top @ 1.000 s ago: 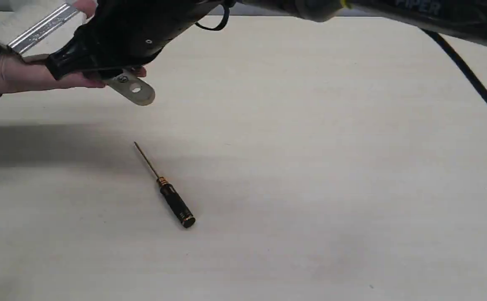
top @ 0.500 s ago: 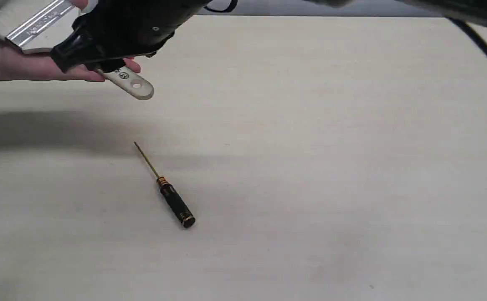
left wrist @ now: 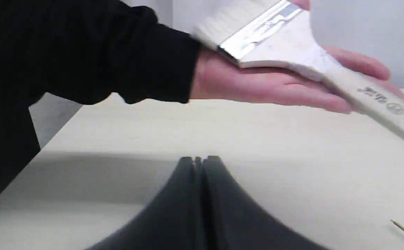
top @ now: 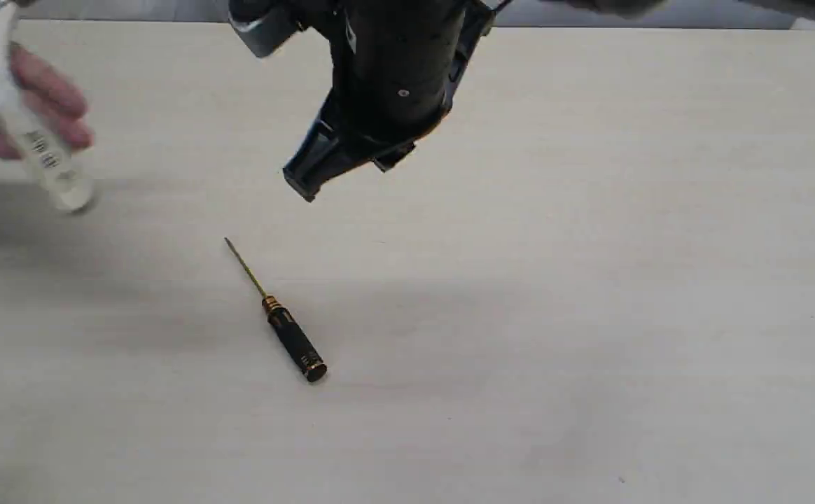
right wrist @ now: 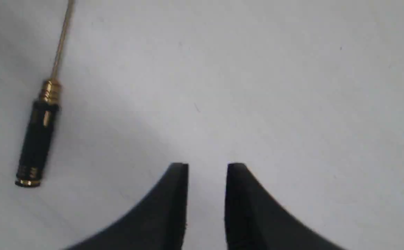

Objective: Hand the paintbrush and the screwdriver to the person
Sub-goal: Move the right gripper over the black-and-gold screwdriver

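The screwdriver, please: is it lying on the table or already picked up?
Lying flat: the screwdriver rests on the table, and the right tool, open, is apart from it.

You'll find the paintbrush (left wrist: 285,45), with pale bristles, a silver ferrule and a light wooden handle with printed marks, lying across the person's hand (left wrist: 257,83), which is open and black-sleeved. The screwdriver (top: 288,337), black knurled handle with gold collar and end cap, lies flat on the desk (top: 589,315), well apart from the hand, its thin shaft angled toward it.
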Controlling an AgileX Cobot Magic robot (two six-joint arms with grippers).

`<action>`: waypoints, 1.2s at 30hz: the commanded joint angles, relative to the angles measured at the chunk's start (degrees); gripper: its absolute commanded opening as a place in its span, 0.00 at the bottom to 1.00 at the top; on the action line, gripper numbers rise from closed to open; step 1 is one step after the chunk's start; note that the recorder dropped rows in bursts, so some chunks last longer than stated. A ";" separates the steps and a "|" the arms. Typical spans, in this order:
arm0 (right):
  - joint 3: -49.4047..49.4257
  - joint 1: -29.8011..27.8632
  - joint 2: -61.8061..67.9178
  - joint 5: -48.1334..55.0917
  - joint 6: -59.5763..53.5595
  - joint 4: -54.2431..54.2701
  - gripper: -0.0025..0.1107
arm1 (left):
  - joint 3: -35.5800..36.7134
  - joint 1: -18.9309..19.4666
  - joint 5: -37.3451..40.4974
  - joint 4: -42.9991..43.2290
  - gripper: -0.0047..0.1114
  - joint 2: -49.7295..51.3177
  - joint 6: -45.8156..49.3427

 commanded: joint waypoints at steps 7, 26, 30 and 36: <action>16.79 -5.98 -7.74 -9.87 0.38 1.68 0.06 | 0.12 -0.48 -0.59 -0.25 0.04 -0.14 -0.12; 34.89 -11.25 -18.20 -23.37 -12.15 17.38 0.06 | 0.12 -0.48 -0.62 -0.12 0.04 -0.14 -0.12; 34.89 -11.25 -17.97 -23.47 -12.15 17.99 0.06 | 0.12 -0.48 -0.62 -0.12 0.04 -0.14 -0.12; 34.89 -11.25 -17.85 -25.25 -16.73 23.16 0.06 | 0.12 -0.48 -0.62 -0.12 0.04 -0.14 -0.12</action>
